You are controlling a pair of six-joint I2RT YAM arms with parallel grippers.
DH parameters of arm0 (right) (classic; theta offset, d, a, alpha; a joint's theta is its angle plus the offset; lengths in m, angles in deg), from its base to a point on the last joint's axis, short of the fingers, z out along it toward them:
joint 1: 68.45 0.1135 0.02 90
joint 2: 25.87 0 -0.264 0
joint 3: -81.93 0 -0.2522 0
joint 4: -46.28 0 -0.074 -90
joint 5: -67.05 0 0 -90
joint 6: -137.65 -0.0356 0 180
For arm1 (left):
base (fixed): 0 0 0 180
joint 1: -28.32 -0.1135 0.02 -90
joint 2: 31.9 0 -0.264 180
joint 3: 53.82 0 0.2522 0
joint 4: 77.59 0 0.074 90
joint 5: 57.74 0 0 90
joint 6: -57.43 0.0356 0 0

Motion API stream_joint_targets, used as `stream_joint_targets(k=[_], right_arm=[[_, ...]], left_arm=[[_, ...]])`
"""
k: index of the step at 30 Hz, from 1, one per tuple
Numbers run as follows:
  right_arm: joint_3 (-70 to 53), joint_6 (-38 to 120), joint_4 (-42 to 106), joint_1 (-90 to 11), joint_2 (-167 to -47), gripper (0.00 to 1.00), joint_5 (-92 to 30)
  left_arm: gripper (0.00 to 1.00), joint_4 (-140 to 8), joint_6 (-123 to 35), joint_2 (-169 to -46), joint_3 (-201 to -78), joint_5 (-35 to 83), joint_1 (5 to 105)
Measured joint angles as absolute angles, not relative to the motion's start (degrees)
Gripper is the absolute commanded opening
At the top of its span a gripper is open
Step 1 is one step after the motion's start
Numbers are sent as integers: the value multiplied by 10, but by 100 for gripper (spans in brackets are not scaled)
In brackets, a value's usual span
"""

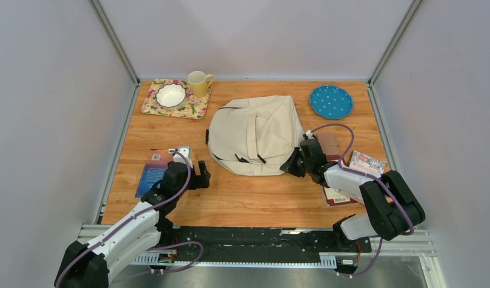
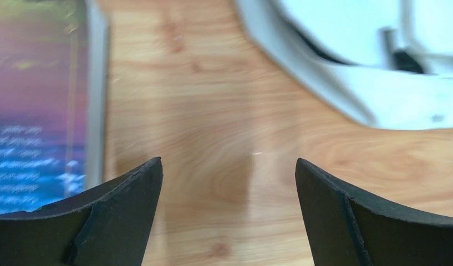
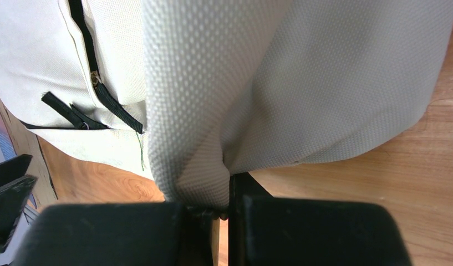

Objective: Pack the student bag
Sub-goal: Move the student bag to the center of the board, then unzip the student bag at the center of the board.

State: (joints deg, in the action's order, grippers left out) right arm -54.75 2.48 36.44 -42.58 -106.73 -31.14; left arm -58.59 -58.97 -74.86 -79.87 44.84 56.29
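**Right gripper clamped on the bag's edge, left gripper wide apart**

Your student bag (image 1: 254, 135) lies flat in the middle of the counter (image 1: 260, 201), its black strap ends pointing toward the lower edge of the top view. Your right gripper (image 1: 289, 163) sits at the bag's lower right edge. In the right wrist view its jaws are pressed together on a fold of the cream fabric. Your left gripper (image 2: 228, 166) stands with its jaws fully apart and holds nothing. It is low over bare wood, just right of a blue-and-purple book (image 1: 152, 172) at the left of the top view.

At the upper left of that view, a floral tray (image 1: 191, 107) carries a white bowl (image 1: 170, 94), with a yellow mug (image 1: 198, 83) at its far right corner. A blue dotted plate (image 1: 331, 101) sits at the upper right, apart from the bag.
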Motion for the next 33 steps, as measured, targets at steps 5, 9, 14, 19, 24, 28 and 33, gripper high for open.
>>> stream_joint_targets(k=[5, 9, 14, 19, 24, 28, 33], right_arm=[[-547, 24, 365, -426, -1068, 0, -312], [-547, 18, 367, -419, -1069, 0, -311], [-547, 8, 370, -403, -1069, 0, -304], [-549, -4, 375, -395, -1069, 0, -300], [-549, -8, 375, -387, -1069, 0, -299], [-549, -11, 375, -383, -1069, 0, -298], [-549, -15, 375, -378, -1069, 0, -294]], left_arm=[[94, -650, -622, -734, -811, 367, 566], [93, -706, -652, -780, -832, 333, 578], [87, -736, -676, -909, -901, 320, 596], [78, -758, -698, -993, -953, 317, 605], [72, -759, -707, -1055, -990, 319, 613], [70, -754, -709, -1086, -1006, 319, 617], [64, -747, -715, -1123, -1018, 319, 618]])
